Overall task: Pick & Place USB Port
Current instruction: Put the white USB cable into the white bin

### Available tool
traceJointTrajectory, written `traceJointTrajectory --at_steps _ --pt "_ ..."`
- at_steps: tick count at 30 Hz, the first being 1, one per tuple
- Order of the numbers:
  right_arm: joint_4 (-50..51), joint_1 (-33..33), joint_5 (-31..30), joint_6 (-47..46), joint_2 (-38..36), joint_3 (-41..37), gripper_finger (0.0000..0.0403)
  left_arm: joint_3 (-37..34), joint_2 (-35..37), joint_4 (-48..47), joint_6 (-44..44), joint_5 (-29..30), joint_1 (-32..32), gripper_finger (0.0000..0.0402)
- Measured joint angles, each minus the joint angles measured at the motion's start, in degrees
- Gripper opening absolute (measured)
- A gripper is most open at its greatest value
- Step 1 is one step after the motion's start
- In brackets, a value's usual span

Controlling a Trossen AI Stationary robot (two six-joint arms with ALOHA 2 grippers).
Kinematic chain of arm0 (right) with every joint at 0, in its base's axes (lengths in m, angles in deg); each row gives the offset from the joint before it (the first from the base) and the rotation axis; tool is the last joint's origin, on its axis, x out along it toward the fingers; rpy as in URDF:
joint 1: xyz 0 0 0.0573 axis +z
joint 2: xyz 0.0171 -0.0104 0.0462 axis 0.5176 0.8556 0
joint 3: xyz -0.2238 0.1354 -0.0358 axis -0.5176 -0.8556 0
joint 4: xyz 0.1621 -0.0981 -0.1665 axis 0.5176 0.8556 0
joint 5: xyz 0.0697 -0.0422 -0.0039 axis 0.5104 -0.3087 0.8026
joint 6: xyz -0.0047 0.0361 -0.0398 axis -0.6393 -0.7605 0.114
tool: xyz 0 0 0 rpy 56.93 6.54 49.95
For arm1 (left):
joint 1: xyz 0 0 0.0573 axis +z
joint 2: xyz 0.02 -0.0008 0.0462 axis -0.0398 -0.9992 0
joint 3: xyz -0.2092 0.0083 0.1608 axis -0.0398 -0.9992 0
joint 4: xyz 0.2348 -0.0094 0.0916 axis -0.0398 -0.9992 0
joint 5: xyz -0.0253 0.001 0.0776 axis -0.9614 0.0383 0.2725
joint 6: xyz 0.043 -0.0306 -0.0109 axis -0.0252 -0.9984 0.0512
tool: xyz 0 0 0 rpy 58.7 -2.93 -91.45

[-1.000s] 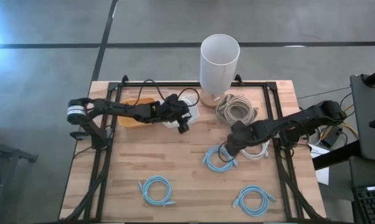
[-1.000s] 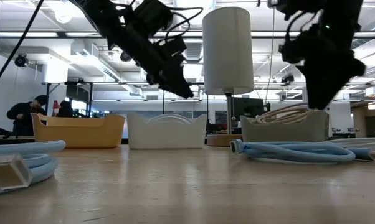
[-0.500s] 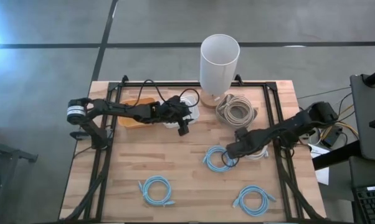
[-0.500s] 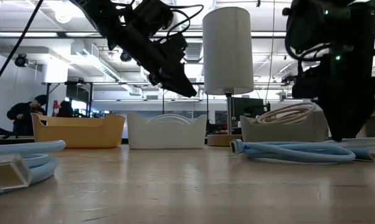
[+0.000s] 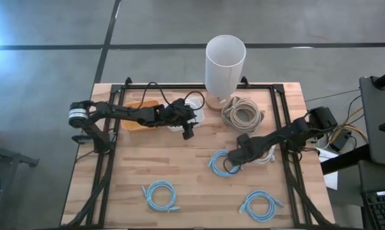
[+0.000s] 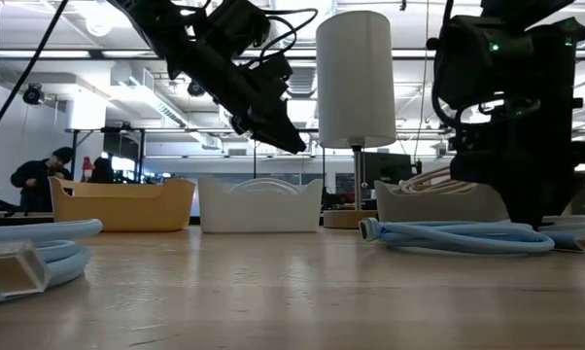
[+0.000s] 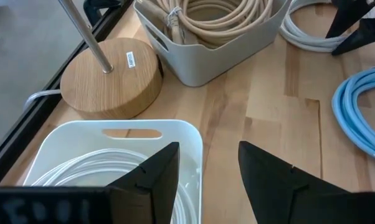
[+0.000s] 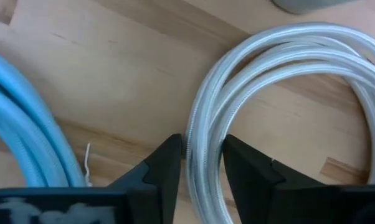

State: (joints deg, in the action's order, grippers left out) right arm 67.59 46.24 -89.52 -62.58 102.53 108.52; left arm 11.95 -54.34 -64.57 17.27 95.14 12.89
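Observation:
A white cable coil (image 8: 287,81) lies flat on the table right of centre (image 5: 266,155), beside a light blue coil (image 5: 224,163). My right gripper (image 8: 203,146) points down at the white coil's left edge (image 5: 239,153) and is closing on its strands. My left gripper (image 7: 207,149) hovers open and holds nothing. It is above a white bin (image 7: 113,155) at the table's far side (image 5: 188,130). The bin holds white cable. My right gripper has a bundle of the white coil's strands (image 8: 203,134) between its two fingers, at the edge nearest the blue coil. The fingers come from above, pointing down, and lie across the strands. The coil rests flat on the table.
An orange bin (image 5: 138,116) stands left of the white bin. A grey bin with beige cable (image 5: 243,114) and a tall white lamp (image 5: 226,64) stand at the far middle. Two more blue coils (image 5: 160,195) (image 5: 261,206) lie near the front edge.
My right gripper has come down from above the table onto the white coil, tipping steeper and rolling about its wrist as it sank. The coils have stayed where they were.

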Motion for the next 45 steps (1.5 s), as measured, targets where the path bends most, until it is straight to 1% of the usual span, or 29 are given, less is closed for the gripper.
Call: traceJointTrajectory --at_steps 3,6,8,13,16,19,24,27,29,31,33,37,40,45 --pt "-0.3 -0.2 0.8 3.0 -0.2 0.3 0.0074 0.0 0.0 0.0 0.4 0.0 0.0 0.0177" --pt "-0.5 -0.2 1.3 5.8 -2.0 0.5 0.0032 -0.1 0.0 0.0 2.0 0.2 0.0 0.0177" --pt "-0.2 -0.1 2.4 6.9 -3.6 0.6 0.0018 -0.1 0.0 0.0 2.1 0.5 0.0 0.0177" --pt "-0.5 1.2 2.6 8.9 -8.2 2.6 0.0016 -0.1 0.0 0.0 1.6 0.6 -0.2 0.0177" --pt "-0.3 2.7 1.1 10.4 -10.5 4.4 0.0015 -0.1 0.0 0.0 1.0 0.6 -0.3 0.0177" --pt "-0.5 4.3 -3.5 11.5 -13.0 6.9 0.0015 -0.1 0.0 0.3 -0.6 0.6 -0.3 0.0177" --pt "-0.7 5.7 -14.1 14.1 -14.7 11.5 0.0014 -0.2 0.0 0.5 -2.3 -0.6 -0.8 0.0177" --pt "-0.8 5.5 -17.4 17.6 -14.6 13.6 0.0014 -0.1 0.0 0.9 -4.1 -4.2 -1.4 0.0177" --pt "-1.8 5.1 -19.6 19.7 -13.9 14.6 0.0014 -0.1 0.0 1.0 -7.8 -9.1 -1.5 0.0177" --pt "-3.6 4.6 -20.5 21.7 -13.1 15.1 0.0014 -0.1 -0.1 1.0 -12.5 -13.8 -1.9 0.0177" --pt "-6.9 4.3 -20.6 24.8 -12.1 15.2 0.0014 -0.1 -0.2 1.0 -15.0 -16.3 -2.7 0.0177" --pt "-14.2 3.9 -21.3 33.4 -10.2 15.0 0.0013 -0.2 -0.2 1.1 -15.5 -16.5 -4.5 0.0177" --pt "-17.8 3.5 -21.2 37.3 -9.3 14.9 0.0013 -0.2 -0.2 1.4 -17.5 -16.4 -5.8 0.0177" --pt "-18.3 3.7 -21.2 41.3 -9.6 16.7 0.0013 -0.2 -0.2 1.3 -21.5 -16.3 -7.7 0.0177"
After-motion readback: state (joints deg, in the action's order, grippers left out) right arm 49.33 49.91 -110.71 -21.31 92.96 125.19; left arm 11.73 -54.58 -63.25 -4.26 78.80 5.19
